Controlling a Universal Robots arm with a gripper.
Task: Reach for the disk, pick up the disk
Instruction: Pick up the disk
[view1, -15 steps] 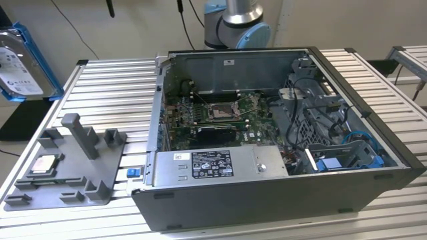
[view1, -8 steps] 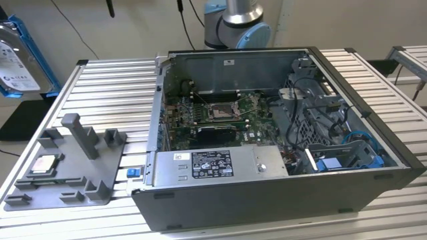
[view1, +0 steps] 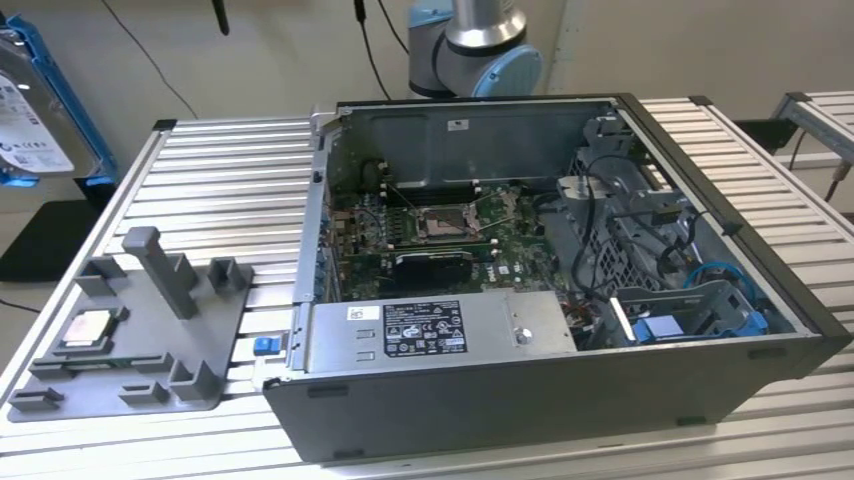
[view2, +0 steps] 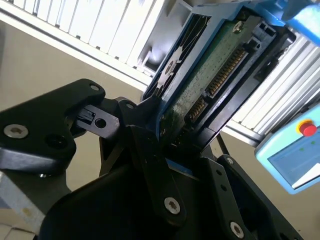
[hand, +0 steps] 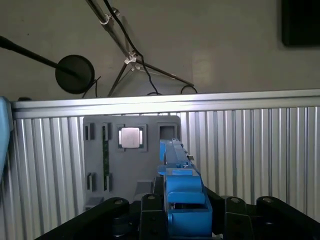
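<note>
The disk (view1: 30, 110) hangs in the air at the exterior view's far left edge, off the table, with its white label and blue rails showing and part of it cut off by the frame. In the second wrist view the disk (view2: 210, 75) shows its green circuit board and connector between blue rails, and my gripper (view2: 175, 131) is shut on its lower end. The first wrist view sees the disk (hand: 181, 185) edge-on as a blue rail, clamped in the gripper (hand: 187, 206) between black fingers (hand: 150, 206).
An open computer case (view1: 747, 330) takes up the middle and right of the slatted table (view1: 227, 170). A grey fixture tray (view1: 147, 350) with a small silver chip (view1: 87, 325) lies at the exterior view's left. The arm's base (view1: 474, 50) stands behind the case.
</note>
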